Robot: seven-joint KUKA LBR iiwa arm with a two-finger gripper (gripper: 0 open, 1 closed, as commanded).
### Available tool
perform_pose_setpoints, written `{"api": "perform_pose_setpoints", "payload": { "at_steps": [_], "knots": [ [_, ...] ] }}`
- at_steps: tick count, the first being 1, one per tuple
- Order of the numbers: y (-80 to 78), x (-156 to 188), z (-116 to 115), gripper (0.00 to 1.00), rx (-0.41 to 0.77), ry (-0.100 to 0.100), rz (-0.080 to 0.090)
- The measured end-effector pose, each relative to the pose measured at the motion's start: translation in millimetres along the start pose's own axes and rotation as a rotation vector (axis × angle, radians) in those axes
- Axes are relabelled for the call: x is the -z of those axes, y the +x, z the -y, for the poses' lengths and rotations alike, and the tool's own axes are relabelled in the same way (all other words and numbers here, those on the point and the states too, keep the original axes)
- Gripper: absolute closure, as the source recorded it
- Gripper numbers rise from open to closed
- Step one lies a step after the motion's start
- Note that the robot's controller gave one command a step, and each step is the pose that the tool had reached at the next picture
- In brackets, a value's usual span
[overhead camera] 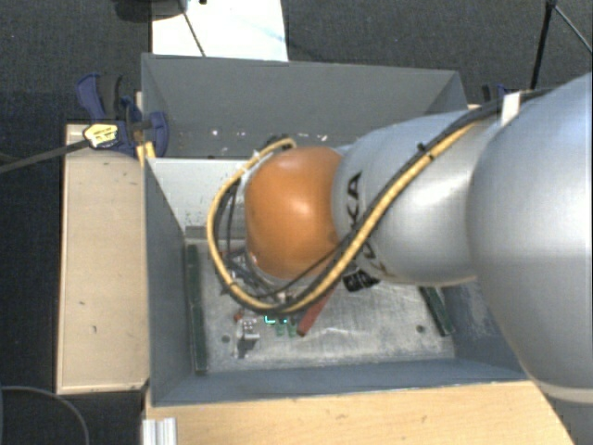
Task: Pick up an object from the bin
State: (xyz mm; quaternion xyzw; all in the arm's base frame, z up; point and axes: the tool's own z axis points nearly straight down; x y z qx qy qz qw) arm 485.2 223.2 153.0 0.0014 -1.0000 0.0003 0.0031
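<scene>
My gripper (246, 337) reaches down under the arm's orange cover, low over the floor in the bin's front left part. Just to its right lie a small green thing (289, 327) and a slim red thing (311, 315), both partly hidden under the arm. I cannot tell whether the gripper touches either of them. A long dark green bar (195, 309) lies along the left wall, a short way left of the gripper.
A second dark bar (435, 310) lies slanted near the right side of the bin floor. A small black thing (358, 282) peeks out beneath the arm. The arm covers the bin's middle and right. Bare floor shows along the front wall.
</scene>
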Motion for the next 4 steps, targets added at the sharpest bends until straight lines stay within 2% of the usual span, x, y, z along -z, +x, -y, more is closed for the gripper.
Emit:
{"api": "perform_pose_setpoints", "payload": {
  "at_steps": [1, 2, 3, 4],
  "knots": [
    [-2.3, 3.8, 0.8, 0.0, -0.004, -0.002, 0.007],
    [-27.1, -79.0, 55.5, 1.0, -0.008, -0.006, 0.018],
    [-27.1, -79.0, 55.5, 1.0, -0.01, -0.006, 0.018],
    [-30.0, 53.1, 46.2, 1.0, -0.012, -0.002, 0.008]
  ]
}}
